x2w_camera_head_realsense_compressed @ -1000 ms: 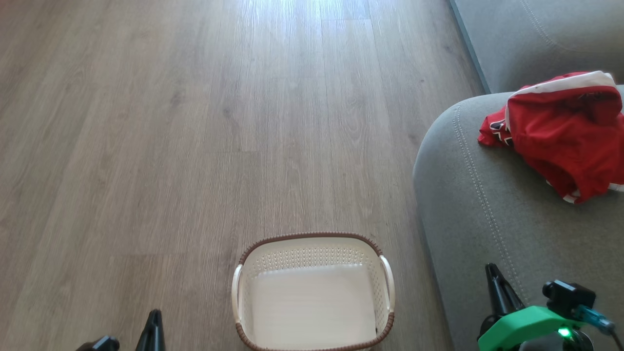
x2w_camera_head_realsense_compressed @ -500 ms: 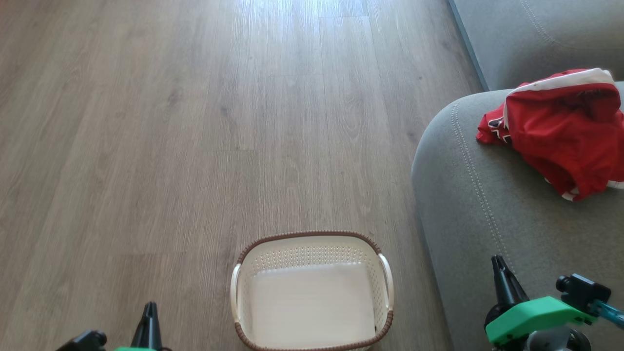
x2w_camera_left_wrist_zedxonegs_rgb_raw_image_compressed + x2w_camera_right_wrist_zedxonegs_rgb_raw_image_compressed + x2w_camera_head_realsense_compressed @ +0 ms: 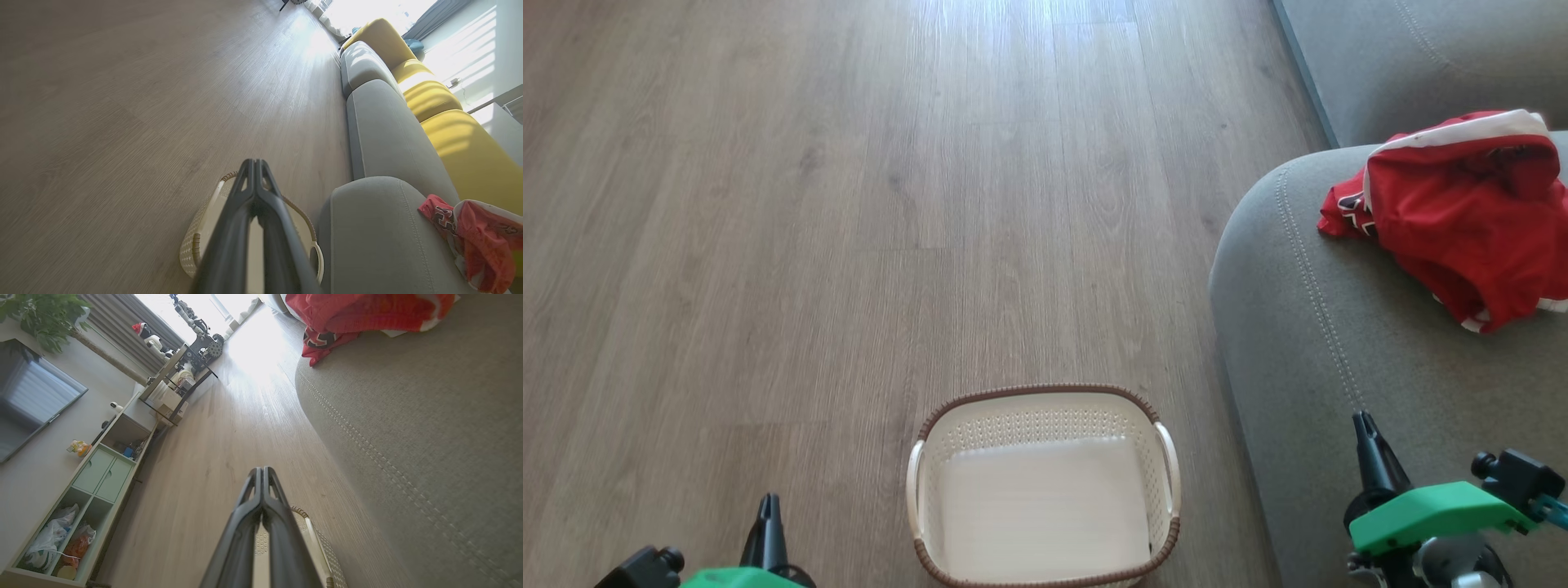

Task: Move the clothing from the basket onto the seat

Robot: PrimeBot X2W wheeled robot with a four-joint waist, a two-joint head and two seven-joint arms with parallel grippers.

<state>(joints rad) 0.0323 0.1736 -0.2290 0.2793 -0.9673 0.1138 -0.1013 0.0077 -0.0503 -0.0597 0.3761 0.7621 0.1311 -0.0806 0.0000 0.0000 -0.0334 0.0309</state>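
Since a second ago both my claws have crept slightly higher in the head view, and the clothes haven't stirred. The clothing lies crumpled on the seat, well apart from the basket, whose bottom looks bare, so I judge the job not yet done. My left gripper and right gripper flank the basket, pinched fully together on nothing, likely just parked

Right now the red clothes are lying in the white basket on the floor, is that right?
No. The red clothes lie on the grey sofa, not in the white basket. The basket does stand on the floor, with nothing inside, as the head view shows.
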